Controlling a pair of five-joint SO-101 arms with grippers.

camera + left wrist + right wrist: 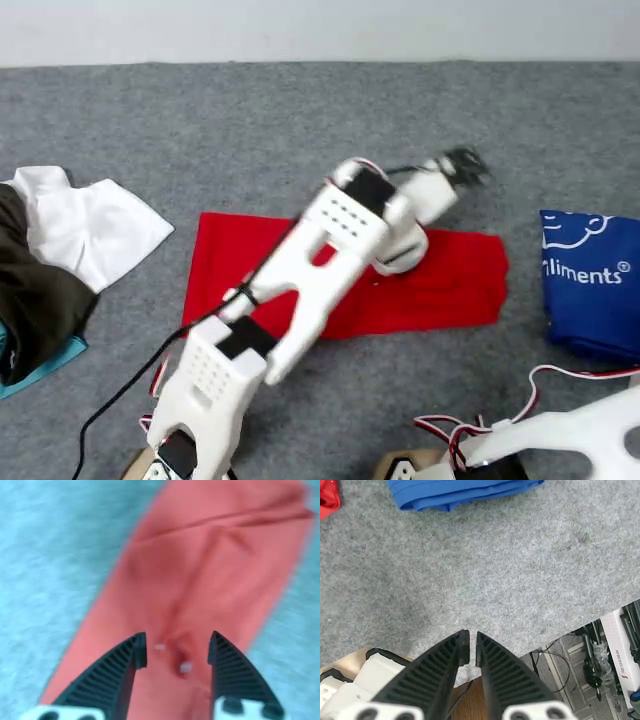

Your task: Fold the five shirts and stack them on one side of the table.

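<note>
A red shirt (440, 285) lies folded into a long strip at the middle of the grey table (300, 130). My left arm stretches across it, and my left gripper (461, 165) hangs above the shirt's far right part. In the left wrist view that gripper (177, 652) is open over the wrinkled red shirt (210, 565), with nothing between its fingers. A folded blue shirt (595, 280) lies at the table's right edge. My right gripper (472, 647) is shut and empty, well above bare table near the front edge, with the blue shirt (465, 492) beyond it.
A white shirt (90, 225), a dark shirt (30, 290) and a teal one (45, 368) lie heaped at the left edge. A black cable (130, 385) runs along the left arm. The right arm's white link (560, 435) sits at the front right. Beyond the table's edge are floor and gear (605, 650).
</note>
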